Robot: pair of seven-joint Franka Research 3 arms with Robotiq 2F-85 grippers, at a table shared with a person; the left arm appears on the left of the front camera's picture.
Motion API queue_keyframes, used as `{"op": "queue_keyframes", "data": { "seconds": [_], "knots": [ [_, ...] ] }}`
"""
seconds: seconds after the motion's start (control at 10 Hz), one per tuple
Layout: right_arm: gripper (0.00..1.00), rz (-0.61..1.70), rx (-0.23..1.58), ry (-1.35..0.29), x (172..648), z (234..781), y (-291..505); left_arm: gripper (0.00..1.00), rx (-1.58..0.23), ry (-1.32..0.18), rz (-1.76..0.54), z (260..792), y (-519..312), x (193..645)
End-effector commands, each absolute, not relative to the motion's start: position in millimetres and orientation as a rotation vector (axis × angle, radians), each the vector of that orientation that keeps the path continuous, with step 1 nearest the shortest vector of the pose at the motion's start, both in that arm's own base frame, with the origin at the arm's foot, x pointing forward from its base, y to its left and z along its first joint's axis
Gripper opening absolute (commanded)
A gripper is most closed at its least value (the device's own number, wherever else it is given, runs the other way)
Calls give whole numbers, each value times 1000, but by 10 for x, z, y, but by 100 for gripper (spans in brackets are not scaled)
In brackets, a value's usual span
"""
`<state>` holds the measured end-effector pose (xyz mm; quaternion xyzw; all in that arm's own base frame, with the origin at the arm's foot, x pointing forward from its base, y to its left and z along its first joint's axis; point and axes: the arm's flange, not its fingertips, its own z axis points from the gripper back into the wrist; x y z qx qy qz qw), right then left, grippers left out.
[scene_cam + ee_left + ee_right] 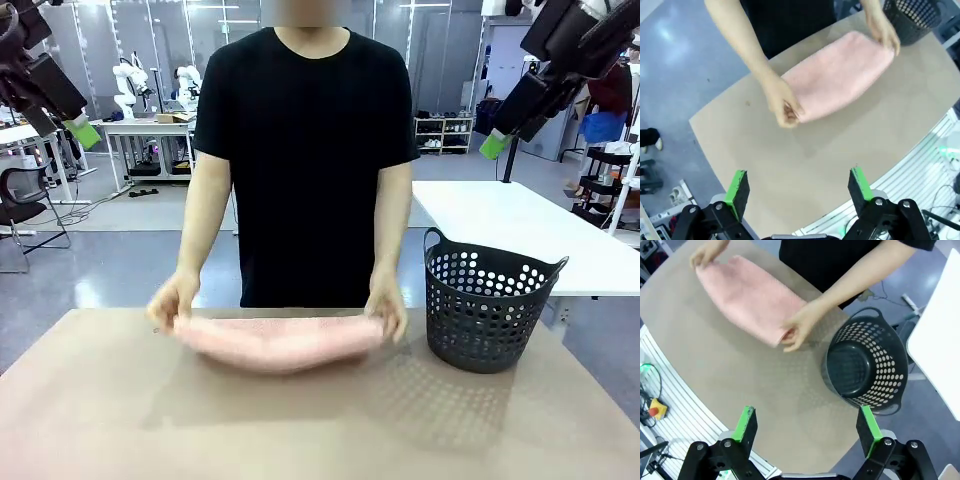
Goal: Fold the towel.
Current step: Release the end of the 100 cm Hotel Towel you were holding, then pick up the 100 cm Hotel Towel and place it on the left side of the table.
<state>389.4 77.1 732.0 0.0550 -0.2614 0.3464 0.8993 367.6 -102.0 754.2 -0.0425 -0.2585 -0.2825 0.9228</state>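
The left fingers (737, 190) stand wide apart and empty, high above the counter (100, 420). One hand (172, 298) of the person grips an end of the towel (270, 342), a folded pink bundle lying across the counter's far middle. The other hand (388, 305) holds the opposite end. Near it stands the dark basket (480, 320). The right fingers (867, 432) are spread, empty, held high.

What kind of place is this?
Probably a robotics lab: the left gripper and right gripper hang open above the table, a white workbench stands behind the basket, and a yellow emergency-stop box lies beside the table.
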Motion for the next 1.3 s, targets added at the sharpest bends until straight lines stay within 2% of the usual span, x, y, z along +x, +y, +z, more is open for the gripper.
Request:
{"op": "queue_keyframes", "data": {
  "seconds": [0.0, 1.2],
  "knots": [
    [100, 711, 117, -561, 3892, 7416, 750, 100, -94, -524, -572, 7588, -964, 3699],
    [100, 711, 117, -561, 3892, 7416, 750, 100, -94, -524, -572, 7588, -964, 3699]
  ]
}}
